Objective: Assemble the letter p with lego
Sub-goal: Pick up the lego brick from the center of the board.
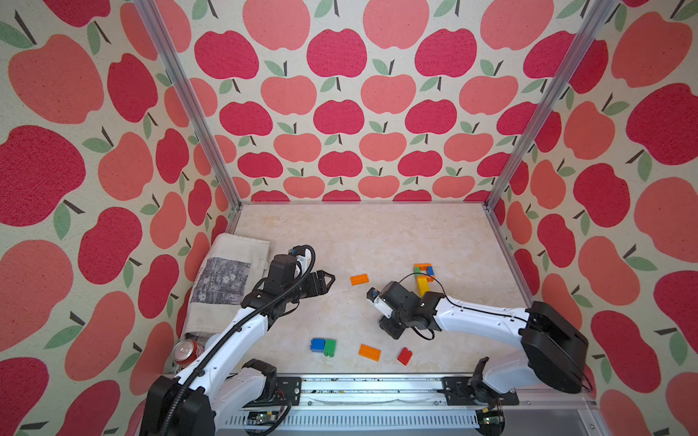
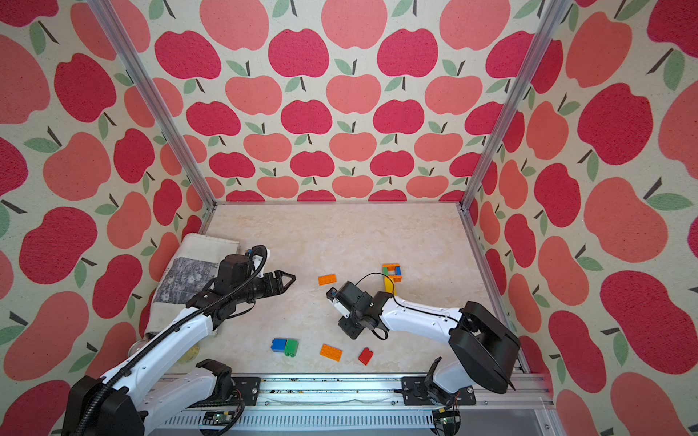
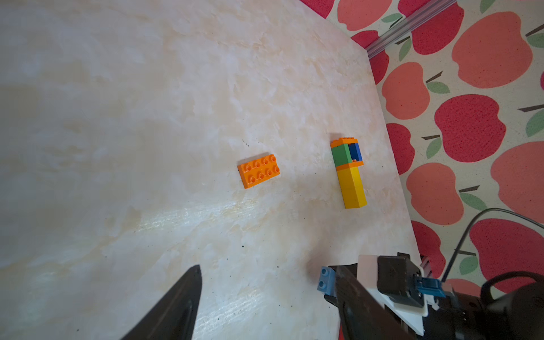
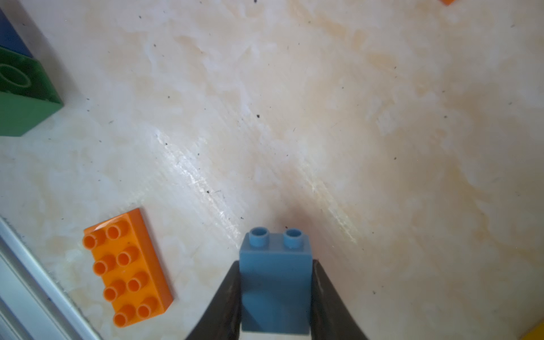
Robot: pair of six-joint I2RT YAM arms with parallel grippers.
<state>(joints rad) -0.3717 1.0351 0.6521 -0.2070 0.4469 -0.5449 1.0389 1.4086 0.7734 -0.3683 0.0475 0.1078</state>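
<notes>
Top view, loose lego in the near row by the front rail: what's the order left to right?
blue brick → green brick, touching the blue one → orange plate → red brick

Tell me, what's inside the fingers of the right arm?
A light blue brick, pinched between the right fingers with its two studs sticking out past the tips. Its back end shows between the fingers, with nothing attached there.

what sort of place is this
Most likely a robot test booth, not a home: a left arm and right arm mounted on an aluminium rail, apple-print walls on metal frame posts, and lego bricks on a marble-look tabletop.
</notes>
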